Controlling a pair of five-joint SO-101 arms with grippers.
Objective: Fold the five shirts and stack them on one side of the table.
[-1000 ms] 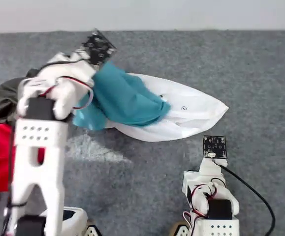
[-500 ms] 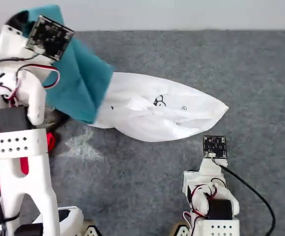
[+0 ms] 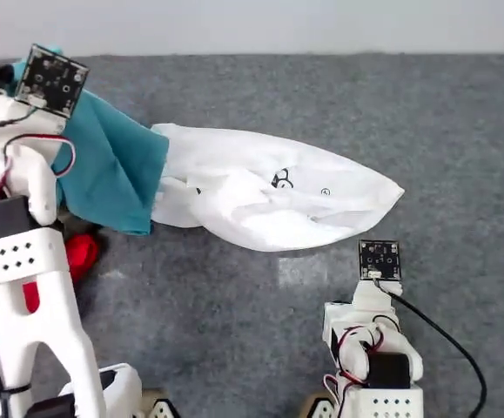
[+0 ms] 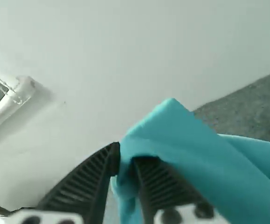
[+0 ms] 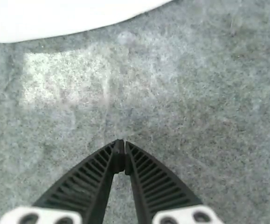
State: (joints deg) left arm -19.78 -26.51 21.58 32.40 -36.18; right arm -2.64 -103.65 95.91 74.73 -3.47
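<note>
Left wrist view first: the left jaws are pinching a fold of the teal shirt [image 4: 195,154] right at their tips. The cloth bunches up between them, and the rest hangs away from them. From the high view, the left arm [image 3: 25,244] has the shirt up in the air. The loose end droops down from the jaws to the near edge of the white shirt [image 3: 269,200]. I can't tell if it rests on it. The white shirt lies spread out on the grey worktop [image 3: 234,331], farther out from those jaws. A bit of red shirt [image 3: 82,252] peeks out low down beside the arm.

The right jaws are pressed together with nothing in them. They point down at bare worktop, and the white shirt's edge is a little way ahead of their tips.

I think the job right now is to get the teal shirt off the white one to the left so the white one can be folded. To do it well, the pinch must be tight, as only a small fold is held. The shirt should go high enough that its loose end does not drag the white one along. Then it should be let go at the left, by the other shirts, clear of the white one.
</note>
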